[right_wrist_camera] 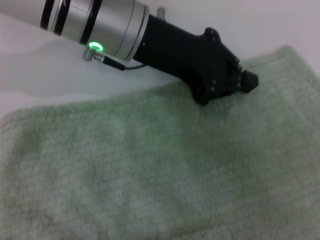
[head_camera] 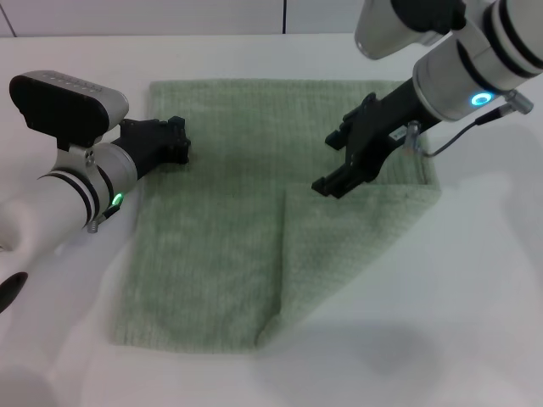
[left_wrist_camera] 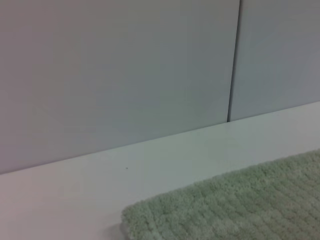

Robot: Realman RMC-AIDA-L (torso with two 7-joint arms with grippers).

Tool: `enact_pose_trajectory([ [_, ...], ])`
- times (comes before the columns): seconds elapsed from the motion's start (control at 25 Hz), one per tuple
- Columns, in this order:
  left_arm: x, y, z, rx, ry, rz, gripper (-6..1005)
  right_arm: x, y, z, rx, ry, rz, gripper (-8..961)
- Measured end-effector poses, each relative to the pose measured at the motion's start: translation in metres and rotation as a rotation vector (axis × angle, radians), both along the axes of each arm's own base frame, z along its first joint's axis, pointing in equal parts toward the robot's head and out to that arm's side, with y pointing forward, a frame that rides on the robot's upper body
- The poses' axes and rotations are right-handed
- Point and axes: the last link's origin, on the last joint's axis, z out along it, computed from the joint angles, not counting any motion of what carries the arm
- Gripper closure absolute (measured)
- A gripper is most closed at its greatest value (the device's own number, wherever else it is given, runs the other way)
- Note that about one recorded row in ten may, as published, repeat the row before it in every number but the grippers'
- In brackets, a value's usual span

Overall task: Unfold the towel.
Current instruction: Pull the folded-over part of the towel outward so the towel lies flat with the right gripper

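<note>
The jaws of the left gripper (head_camera: 180,141) are pressed together on the towel (head_camera: 212,229) edge, while the right gripper (head_camera: 333,182) jaws are open.

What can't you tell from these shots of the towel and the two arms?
- Head view: left tool sits on the towel; its jaws are shut.
- Head view: right tool seen side-on, its jaws open.
- Left wrist view: shows no tool, only towel edge.
- Under the folded flap: hidden.

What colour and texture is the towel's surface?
The towel is pale sage green, with fine ribbed terry texture. It shows best in the left wrist view.
</note>
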Motion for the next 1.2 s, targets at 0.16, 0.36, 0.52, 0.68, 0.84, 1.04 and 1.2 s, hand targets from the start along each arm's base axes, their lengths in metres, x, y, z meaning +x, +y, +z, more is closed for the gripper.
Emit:
enact_pose_trajectory([
  [0.16, 0.000, 0.000, 0.000, 0.000, 0.000, 0.000, 975, 0.003, 0.004, -0.004, 0.007, 0.000, -0.003, 213],
  [0.36, 0.001, 0.001, 0.000, 0.000, 0.000, -0.003, 974, 0.006, 0.010, -0.010, 0.036, 0.013, -0.014, 212],
  [0.52, 0.002, 0.001, 0.000, 0.000, -0.002, -0.005, 973, 0.008, 0.010, -0.020, 0.025, 0.023, -0.055, 213],
  [0.68, 0.003, 0.001, -0.001, 0.000, -0.006, -0.008, 972, 0.006, 0.011, -0.026, 0.031, 0.041, -0.097, 213],
  [0.84, 0.003, 0.001, 0.000, 0.000, -0.007, -0.008, 971, 0.004, 0.012, -0.034, 0.064, 0.041, -0.156, 212],
  [1.04, 0.003, 0.001, 0.000, 0.001, -0.006, -0.009, 970, 0.004, 0.015, -0.040, 0.085, 0.040, -0.230, 212],
  [1.2, 0.003, 0.001, 0.000, 0.001, -0.004, -0.012, 969, 0.005, 0.013, -0.044, 0.082, 0.058, -0.278, 212],
])
